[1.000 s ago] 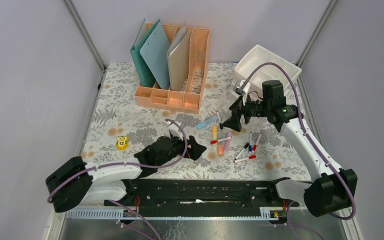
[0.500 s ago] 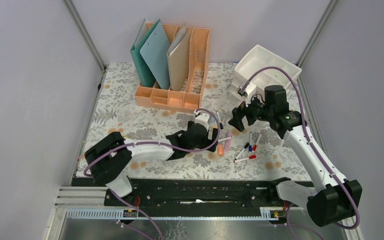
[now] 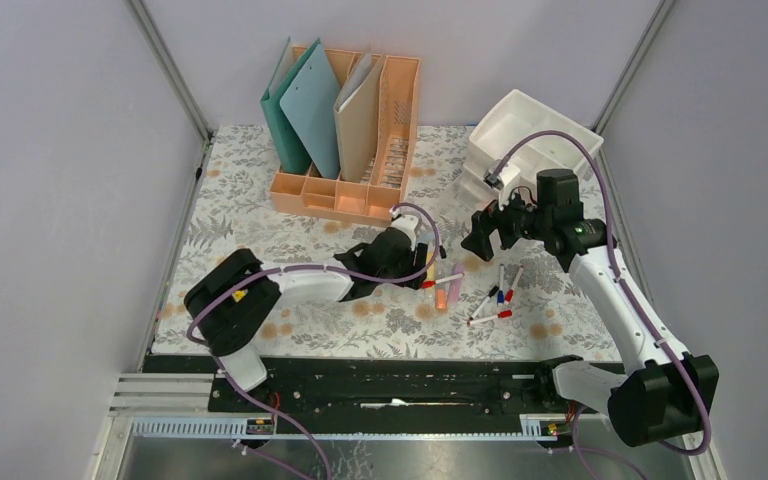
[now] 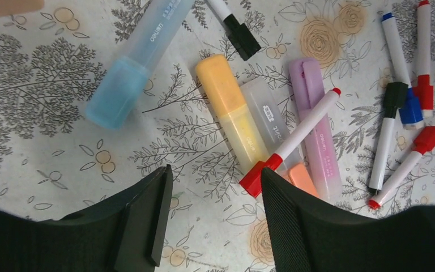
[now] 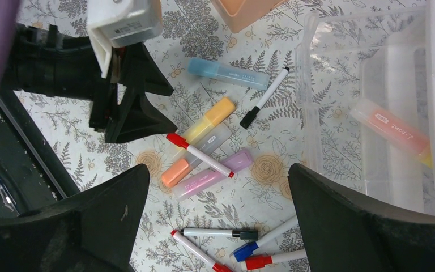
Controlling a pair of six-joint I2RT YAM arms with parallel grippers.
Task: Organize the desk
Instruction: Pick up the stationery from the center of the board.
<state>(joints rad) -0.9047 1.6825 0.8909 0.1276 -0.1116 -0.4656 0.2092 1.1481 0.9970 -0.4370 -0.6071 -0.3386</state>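
Observation:
The desk (image 3: pixel 260 250) has a floral cloth. Several highlighters lie at its middle: yellow (image 4: pixel 232 113), purple (image 4: pixel 317 130) and blue (image 4: pixel 141 56). A red-capped marker (image 4: pixel 300 133) lies across them. My left gripper (image 4: pixel 215 195) is open and empty, low over the cloth, with its right finger beside the marker's red cap; it also shows in the top view (image 3: pixel 430 270). My right gripper (image 5: pixel 218 198) is open and empty, raised above the loose markers (image 5: pixel 243 241), next to the drawer unit in the top view (image 3: pixel 477 240).
A peach file rack (image 3: pixel 345 190) with folders stands at the back. A white drawer unit (image 3: pixel 530 135) stands at the back right; its clear drawer (image 5: pixel 328 113) is pulled out and holds an orange highlighter (image 5: pixel 391 127). More markers (image 4: pixel 402 113) lie right of the highlighters.
My left arm has moved a short way closer to the highlighter pile and now stands beside the red-capped marker. My right gripper has drifted slightly right toward the drawer unit.

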